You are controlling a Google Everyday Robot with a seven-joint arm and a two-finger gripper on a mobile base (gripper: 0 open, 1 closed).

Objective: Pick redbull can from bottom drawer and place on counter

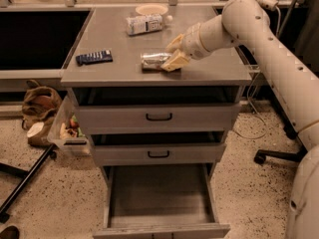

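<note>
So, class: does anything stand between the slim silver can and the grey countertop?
Nothing visible: the slim silver metal can lies on the flat grey counter, at the hand, near the front edge.

Shiny redbull can [153, 60] in jaws on matt counter [114, 71].
</note>
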